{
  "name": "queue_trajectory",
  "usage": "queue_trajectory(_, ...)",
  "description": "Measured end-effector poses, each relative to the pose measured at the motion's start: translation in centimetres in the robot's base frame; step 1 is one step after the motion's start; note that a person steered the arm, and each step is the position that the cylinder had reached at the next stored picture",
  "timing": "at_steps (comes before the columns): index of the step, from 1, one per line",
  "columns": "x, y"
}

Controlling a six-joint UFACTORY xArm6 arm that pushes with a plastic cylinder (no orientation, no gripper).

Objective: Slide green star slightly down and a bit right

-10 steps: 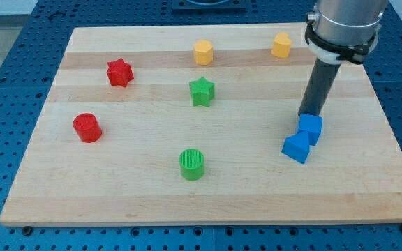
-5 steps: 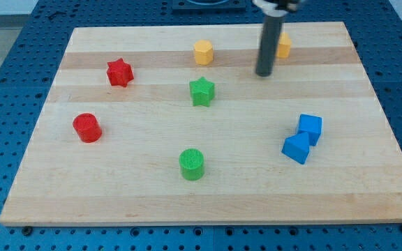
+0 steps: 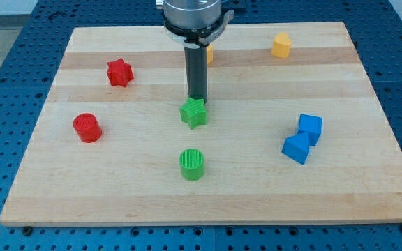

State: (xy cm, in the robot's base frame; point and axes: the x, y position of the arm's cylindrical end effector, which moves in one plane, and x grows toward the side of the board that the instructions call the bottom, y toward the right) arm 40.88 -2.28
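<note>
Broadly, the table (image 3: 368,202) carries eight small blocks, and the one that matters, the green star (image 3: 194,113), sits near its middle, a little toward the far edge. My tip (image 3: 197,99) stands touching the star's far side, slightly to the right of its centre, so the star lies just on the near side of the rod. That suits the downward part of the push, toward the near edge; for the rightward part I judge the tip would do better on the star's far-left shoulder, or the star may drift left. No pincer is fitted, so nothing spreads or pinches. Beyond the star toward the near edge stands the green cylinder (image 3: 192,164), well apart, and the two blue blocks (image 3: 303,139) lie off toward the right edge.
</note>
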Motion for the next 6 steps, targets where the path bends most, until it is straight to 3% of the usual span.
queue_trajectory(2,1.9,-1.5)
queue_trajectory(4,-0.2,-3.2)
queue_trajectory(6,3.9,-4.7)
